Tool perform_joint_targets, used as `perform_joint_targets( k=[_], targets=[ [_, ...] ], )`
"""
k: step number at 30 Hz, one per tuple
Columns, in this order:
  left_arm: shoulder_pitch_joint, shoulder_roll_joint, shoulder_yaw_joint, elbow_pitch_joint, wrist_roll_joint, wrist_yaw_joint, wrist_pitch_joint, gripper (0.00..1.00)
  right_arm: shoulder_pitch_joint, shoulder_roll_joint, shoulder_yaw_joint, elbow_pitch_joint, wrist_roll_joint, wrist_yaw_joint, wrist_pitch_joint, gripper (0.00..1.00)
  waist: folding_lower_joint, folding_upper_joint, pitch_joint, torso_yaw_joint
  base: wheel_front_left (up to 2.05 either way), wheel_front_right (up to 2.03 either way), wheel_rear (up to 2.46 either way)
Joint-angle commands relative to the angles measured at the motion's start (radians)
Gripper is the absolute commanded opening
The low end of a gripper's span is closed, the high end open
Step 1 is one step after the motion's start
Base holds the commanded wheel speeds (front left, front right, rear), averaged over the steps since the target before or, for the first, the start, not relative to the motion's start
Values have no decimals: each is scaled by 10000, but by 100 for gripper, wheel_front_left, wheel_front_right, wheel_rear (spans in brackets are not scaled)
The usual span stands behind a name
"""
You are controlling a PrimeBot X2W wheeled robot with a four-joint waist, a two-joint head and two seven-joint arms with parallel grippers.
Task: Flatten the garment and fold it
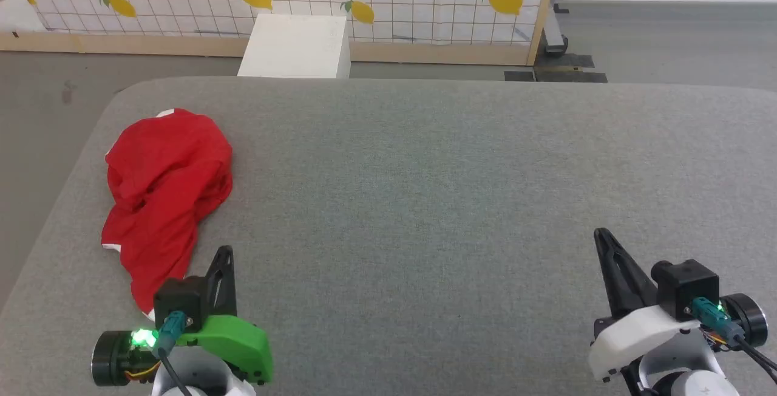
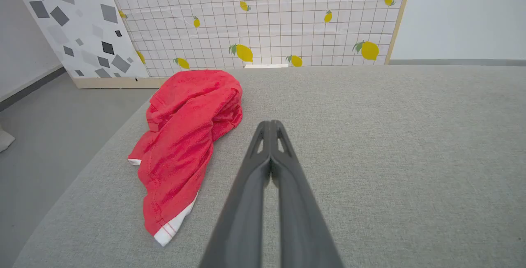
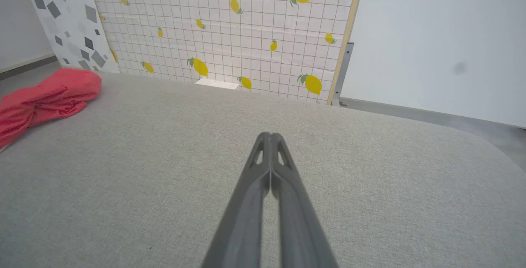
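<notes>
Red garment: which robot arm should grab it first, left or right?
Left, most likely. The garment lies crumpled right by the left gripper, whose shut fingers point just beside it. The right gripper sits far across the table, also shut.

The garment [image 3: 41, 97] is cut off by the right wrist view's left edge.

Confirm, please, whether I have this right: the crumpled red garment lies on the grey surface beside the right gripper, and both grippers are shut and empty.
Not quite. The garment lies beside the left gripper, far from the right gripper, as the head view shows. The rest stands: it is crumpled on the grey surface, and both grippers are shut and empty.
</notes>
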Motion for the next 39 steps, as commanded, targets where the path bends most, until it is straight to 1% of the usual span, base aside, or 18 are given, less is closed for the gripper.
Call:
perform_joint_targets(
  k=[1,35,36,39],
  targets=[
    [-182,-30,26,-28,129,66,14,0,-170,26,16,-53,-62,-17,-1,0,0,-1,0,0,0,0,0],
    [-182,-30,26,-28,129,66,14,0,-170,26,16,-53,-62,-17,-1,0,0,-1,0,0,0,0,0],
    [0,0,-1,0,-1,0,-1,100,-1,0,2,0,0,0,-1,100,0,-1,0,0,0,0,0],
    [14,0,-24,6,-55,-5,-4,100,2,-6,-7,6,3,0,-7,100,0,-1,0,0,0,0,0]
  ],
)
